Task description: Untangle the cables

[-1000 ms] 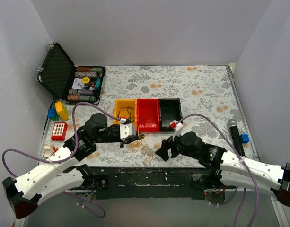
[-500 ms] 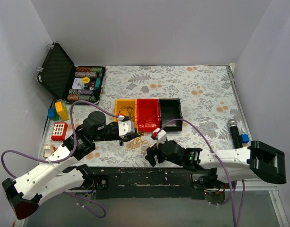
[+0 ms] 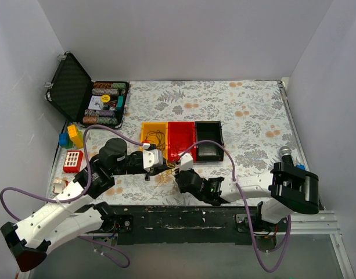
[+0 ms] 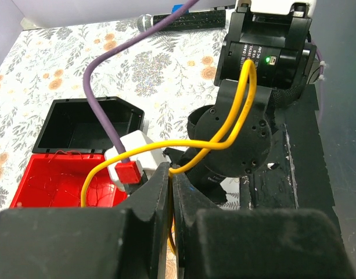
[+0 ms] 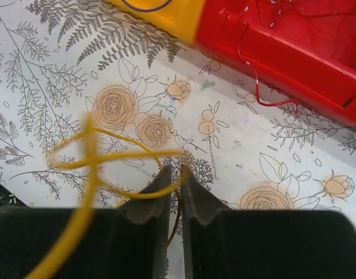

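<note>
A thin yellow cable [image 3: 169,169] lies in loose loops on the floral table between my two grippers. The left gripper [image 4: 171,168] is shut on one strand of the yellow cable [image 4: 236,116], which arcs up over the right arm. In the right wrist view the right gripper [image 5: 173,170] has its jaws pinched on another loop of the yellow cable [image 5: 119,156], low over the table. A thin red cable [image 5: 265,96] trails out of the red bin [image 5: 294,58]. A dark cable [image 3: 157,137] lies coiled in the yellow bin [image 3: 145,129].
Yellow, red [image 3: 182,157] and black bins [image 3: 208,129] stand in a row just behind the grippers. An open black case of chips [image 3: 79,93] and toy blocks [image 3: 73,160] are at the left. A microphone [image 3: 287,157] lies at the right edge.
The right arm has swung left across the near edge to the yellow loops beside the left gripper, and its jaws have gone from wide open to closed on a strand. The left gripper kept its hold.
</note>
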Controlling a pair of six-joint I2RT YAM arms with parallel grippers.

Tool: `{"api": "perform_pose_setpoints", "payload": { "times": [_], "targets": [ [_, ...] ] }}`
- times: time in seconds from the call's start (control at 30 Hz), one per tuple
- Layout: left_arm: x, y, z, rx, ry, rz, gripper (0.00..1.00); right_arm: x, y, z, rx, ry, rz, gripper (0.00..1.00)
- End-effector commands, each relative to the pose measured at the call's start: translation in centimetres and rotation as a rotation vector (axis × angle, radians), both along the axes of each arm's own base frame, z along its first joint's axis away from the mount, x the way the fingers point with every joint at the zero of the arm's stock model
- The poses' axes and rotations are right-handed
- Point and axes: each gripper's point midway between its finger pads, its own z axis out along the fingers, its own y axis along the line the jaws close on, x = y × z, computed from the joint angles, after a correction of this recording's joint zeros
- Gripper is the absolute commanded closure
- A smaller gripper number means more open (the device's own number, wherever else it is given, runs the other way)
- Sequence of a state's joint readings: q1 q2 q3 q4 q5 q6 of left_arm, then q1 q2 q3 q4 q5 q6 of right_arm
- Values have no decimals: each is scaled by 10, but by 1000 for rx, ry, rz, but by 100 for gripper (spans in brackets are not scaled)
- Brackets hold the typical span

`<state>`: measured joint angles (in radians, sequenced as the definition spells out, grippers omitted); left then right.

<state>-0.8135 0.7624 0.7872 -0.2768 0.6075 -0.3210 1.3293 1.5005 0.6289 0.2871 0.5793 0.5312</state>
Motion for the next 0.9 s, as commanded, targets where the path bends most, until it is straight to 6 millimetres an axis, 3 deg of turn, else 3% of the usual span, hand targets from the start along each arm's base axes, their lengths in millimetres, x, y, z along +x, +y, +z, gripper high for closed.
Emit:
{"api": "perform_pose_setpoints", "payload": {
  "times": [0.0, 0.07, 0.27, 0.4, 0.53, 0.63, 0.77, 0.87],
  "targets": [
    [-1, 6, 11, -15, -11, 20, 100, -5, -15, -6, 21, 43, -80, 92],
    [1, 8, 15, -18, -26, 38, 100, -12, -35, -12, 21, 62, -108, 99],
    [10, 15, 35, -39, -107, 90, 100, -28, -102, -15, 11, 99, -241, 99],
    [13, 19, 48, -39, -149, 110, 100, -31, -136, -3, 49, 113, -368, 99],
    [12, 20, 48, -33, -144, 110, 100, -31, -164, 9, 32, 109, -457, 99],
    [3, 17, 39, -22, -117, 54, 100, -26, -158, 31, 37, 56, -418, 99],
    [-14, 12, 25, 3, -77, -47, 100, -22, -118, 79, 145, -69, -217, 73],
    [-20, 10, 19, 13, -64, -89, 100, -19, -98, 127, 276, -177, -109, 59]
  ]
}}
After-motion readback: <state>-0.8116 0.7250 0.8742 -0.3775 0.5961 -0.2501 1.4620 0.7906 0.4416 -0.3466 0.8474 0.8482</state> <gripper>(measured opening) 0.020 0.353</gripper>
